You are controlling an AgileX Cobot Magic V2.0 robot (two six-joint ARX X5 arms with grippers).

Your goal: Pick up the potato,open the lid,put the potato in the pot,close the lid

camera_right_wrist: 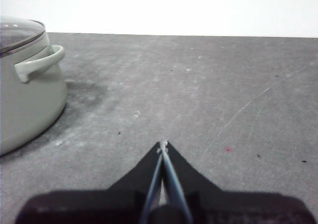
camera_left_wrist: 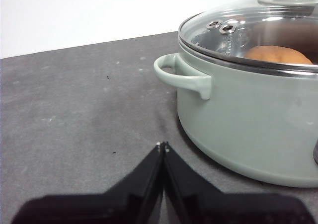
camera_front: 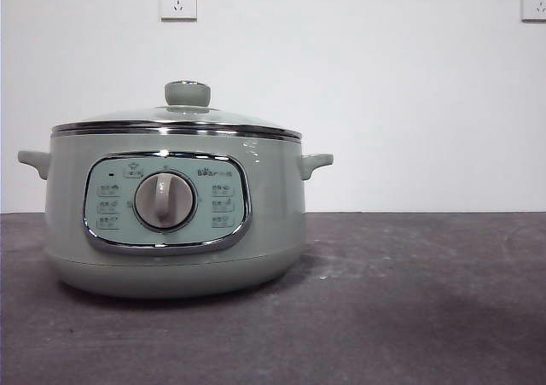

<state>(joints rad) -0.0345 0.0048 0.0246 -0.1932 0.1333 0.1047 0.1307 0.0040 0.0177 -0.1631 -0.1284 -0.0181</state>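
Note:
The pale sage-green pot (camera_front: 175,223) stands on the dark table at the left of the front view, its dial panel facing me. The glass lid (camera_front: 175,119) with its green knob (camera_front: 188,93) sits shut on the pot. The orange-brown potato (camera_left_wrist: 278,54) lies inside the pot, seen through the lid (camera_left_wrist: 248,30) in the left wrist view. My left gripper (camera_left_wrist: 162,146) is shut and empty, low over the table beside the pot's side handle (camera_left_wrist: 181,75). My right gripper (camera_right_wrist: 163,144) is shut and empty, over bare table on the pot's (camera_right_wrist: 25,95) other side.
The dark grey table (camera_front: 409,300) stretches to the right of the pot. A white wall with two power sockets (camera_front: 177,0) stands behind. Neither arm shows in the front view.

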